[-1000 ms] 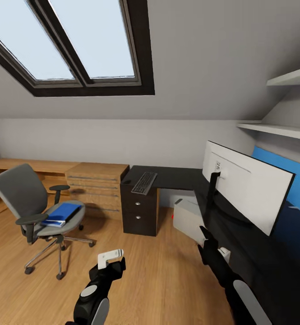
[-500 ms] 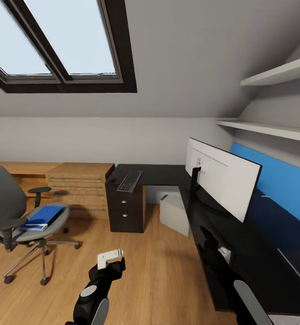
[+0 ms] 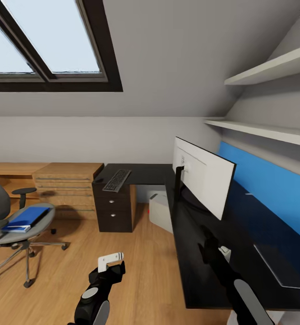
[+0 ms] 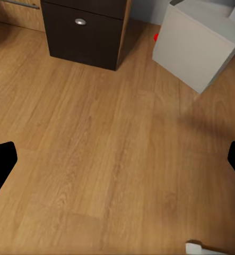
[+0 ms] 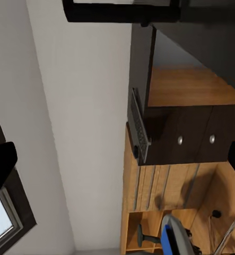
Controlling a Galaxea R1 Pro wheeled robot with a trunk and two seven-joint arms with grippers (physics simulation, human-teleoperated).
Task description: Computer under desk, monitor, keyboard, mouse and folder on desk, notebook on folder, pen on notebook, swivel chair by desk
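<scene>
On the table's [image 3: 204, 253] far corner lies the keyboard [image 3: 117, 179]; both tools, left [image 3: 110, 264] and right [image 5: 117, 159], gape wide, empty.

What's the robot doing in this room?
It's tidying a desk area, but right now it holds nothing. Both arms hang low with the left gripper over the wood floor and the right gripper by the desk edge. The monitor and keyboard sit on the desk, the computer stands beneath it, and the blue folder lies on the chair.
</scene>
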